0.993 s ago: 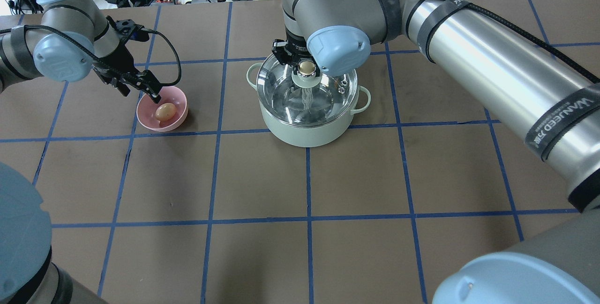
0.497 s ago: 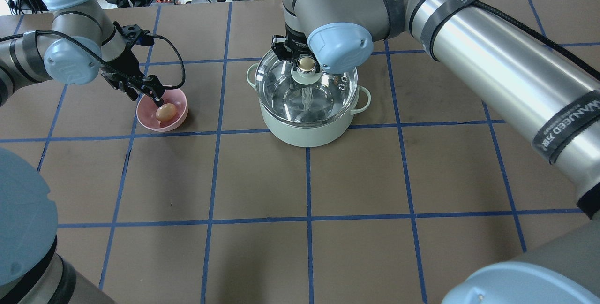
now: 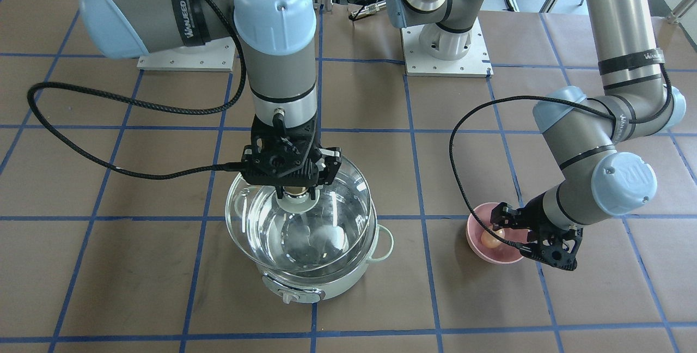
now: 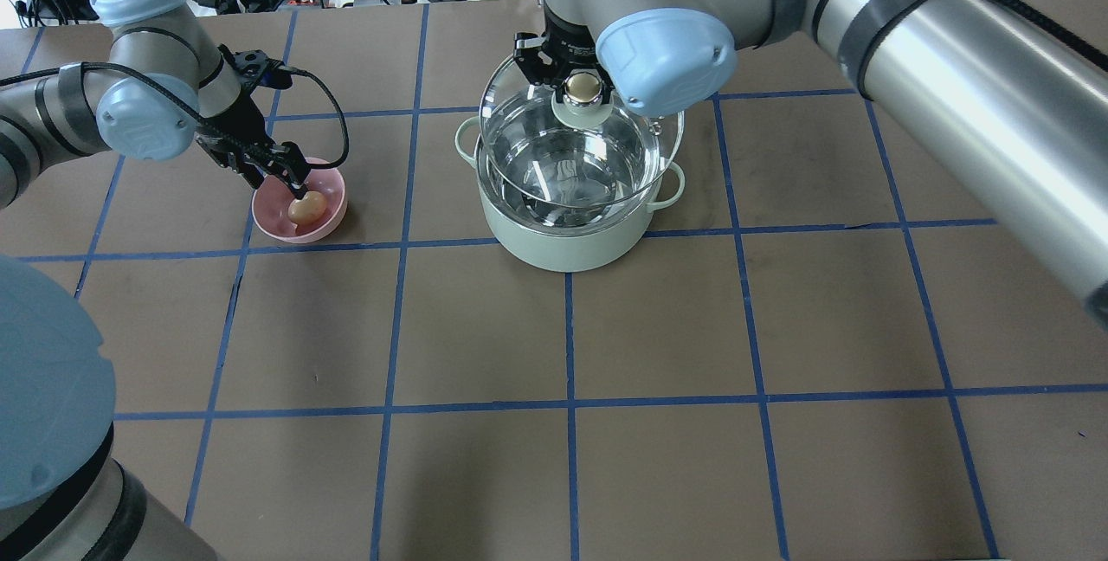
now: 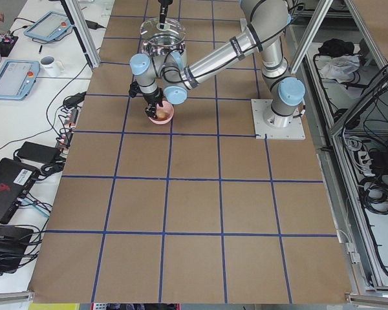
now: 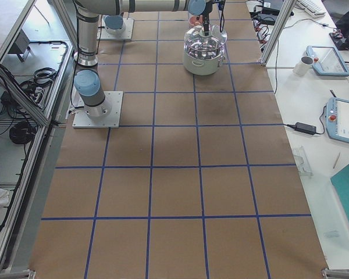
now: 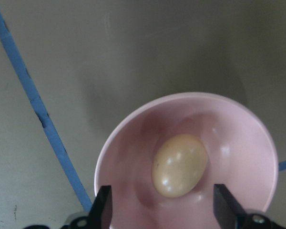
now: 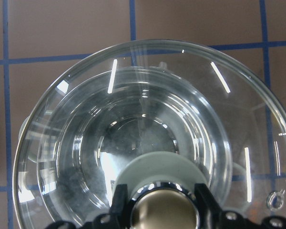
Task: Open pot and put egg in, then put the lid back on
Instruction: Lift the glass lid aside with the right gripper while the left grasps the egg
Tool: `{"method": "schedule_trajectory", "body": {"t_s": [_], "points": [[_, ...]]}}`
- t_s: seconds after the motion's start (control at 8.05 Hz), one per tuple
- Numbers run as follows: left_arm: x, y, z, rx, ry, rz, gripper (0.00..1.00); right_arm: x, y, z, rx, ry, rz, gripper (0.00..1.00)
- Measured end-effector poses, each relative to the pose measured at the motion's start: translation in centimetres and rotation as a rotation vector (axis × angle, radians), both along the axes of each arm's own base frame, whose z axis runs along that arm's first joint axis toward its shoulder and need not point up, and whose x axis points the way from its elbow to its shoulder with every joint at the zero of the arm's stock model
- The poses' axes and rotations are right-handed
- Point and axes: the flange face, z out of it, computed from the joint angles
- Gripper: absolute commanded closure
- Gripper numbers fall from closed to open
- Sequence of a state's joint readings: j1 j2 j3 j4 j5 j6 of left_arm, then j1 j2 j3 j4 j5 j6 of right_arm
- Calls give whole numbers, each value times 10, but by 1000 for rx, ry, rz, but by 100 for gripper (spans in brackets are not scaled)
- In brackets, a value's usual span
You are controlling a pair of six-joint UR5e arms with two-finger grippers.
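Right gripper (image 3: 294, 194) pinched on the knob of the lid (image 4: 606, 158); left gripper (image 7: 165, 200) spread above the egg (image 4: 306, 208).

We hold the lid just above the pot (image 4: 563, 248), which stands toward the desk's far edge. Glass is likely heavy, slick and breakable, so the knob is the sound hold. Toward the far left corner the egg lies in the pink bowl (image 4: 332, 194), our left fingers wide apart, touching neither flank. It looks light, smooth and brittle, so we would close gently across its middle.
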State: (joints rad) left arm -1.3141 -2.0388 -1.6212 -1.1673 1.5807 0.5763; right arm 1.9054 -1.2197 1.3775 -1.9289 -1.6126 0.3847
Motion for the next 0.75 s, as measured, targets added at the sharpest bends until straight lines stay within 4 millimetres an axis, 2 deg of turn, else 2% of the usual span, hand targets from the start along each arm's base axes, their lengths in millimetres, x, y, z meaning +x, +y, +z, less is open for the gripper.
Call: {"method": "schedule_trajectory", "body": {"t_s": [0.12,0.37,0.62,0.75], "points": [[-3,-1,-4,2,1,-4,29,-20,9,24,5,12,21,74],[-5,-1,-9,10,2,-10,28,-80,35,72,56,45,55,75],[-5,0,-15,20,-2,-15,28,-140,71,101,109,62,94,76],[-5,-1,-19,22,-3,-17,28,-160,90,110,121,68,122,77]]}}
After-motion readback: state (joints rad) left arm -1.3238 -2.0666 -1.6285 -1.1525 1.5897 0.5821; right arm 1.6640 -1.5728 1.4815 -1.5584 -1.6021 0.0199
